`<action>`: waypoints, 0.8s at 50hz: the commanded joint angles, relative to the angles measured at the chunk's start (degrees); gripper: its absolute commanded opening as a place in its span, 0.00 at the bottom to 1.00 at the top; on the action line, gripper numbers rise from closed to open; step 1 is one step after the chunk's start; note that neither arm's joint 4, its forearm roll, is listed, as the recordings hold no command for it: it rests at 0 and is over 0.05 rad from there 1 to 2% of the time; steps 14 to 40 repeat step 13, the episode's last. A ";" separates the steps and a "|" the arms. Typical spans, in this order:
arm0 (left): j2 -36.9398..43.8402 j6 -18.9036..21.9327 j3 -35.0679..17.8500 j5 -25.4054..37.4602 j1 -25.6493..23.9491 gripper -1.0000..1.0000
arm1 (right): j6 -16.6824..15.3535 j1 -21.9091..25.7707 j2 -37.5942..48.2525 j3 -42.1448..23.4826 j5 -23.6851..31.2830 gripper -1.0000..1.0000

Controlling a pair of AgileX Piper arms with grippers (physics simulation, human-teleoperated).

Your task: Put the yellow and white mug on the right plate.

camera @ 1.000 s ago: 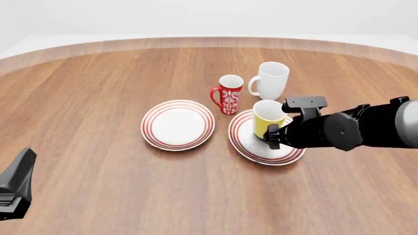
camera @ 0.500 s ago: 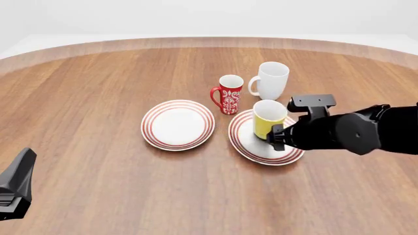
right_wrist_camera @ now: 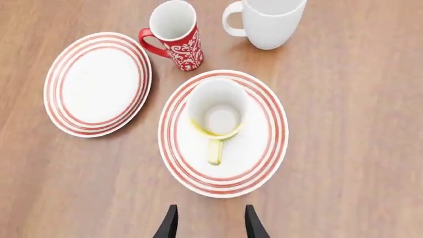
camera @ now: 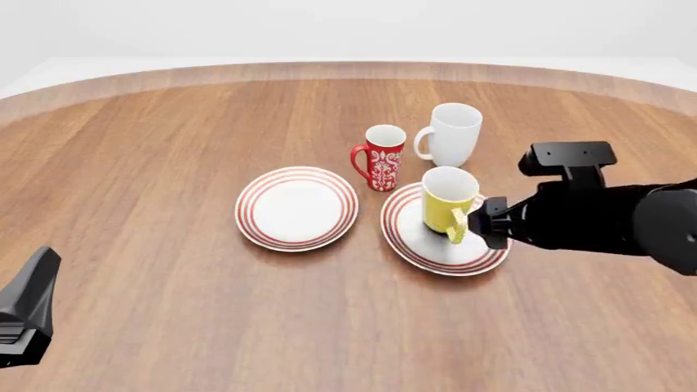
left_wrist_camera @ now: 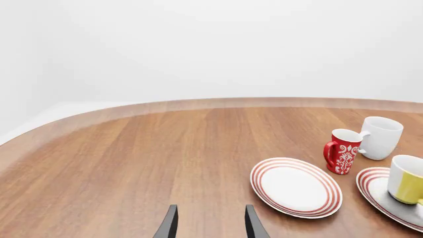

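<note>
Yellow mug (camera: 446,202) upright on right plate (camera: 419,245), mid-table toward the right edge. Right gripper (right_wrist_camera: 209,225) parted, empty, just beside the handle. Left gripper (left_wrist_camera: 209,225) parted too. Risk: clipping that handle while retreating, tipping the mug

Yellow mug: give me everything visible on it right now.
The yellow mug is tall, glossy like glazed ceramic, yellow outside with a yellow handle and white inside, and empty. It stands upright on the right plate, toward the plate's far side, its handle pointing toward the right gripper. That gripper's jaws are open and clear of it, so only the plate touches it. The red mug and white mug stand apart behind it.
</note>
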 commanded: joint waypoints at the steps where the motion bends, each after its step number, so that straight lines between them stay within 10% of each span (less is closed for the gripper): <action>1: 0.00 0.00 0.00 0.00 0.00 1.00 | -0.49 -0.97 -8.86 0.40 5.54 1.00; 40: 0.00 0.00 0.00 0.00 0.00 1.00 | -0.11 -1.11 -17.62 -2.51 12.69 1.00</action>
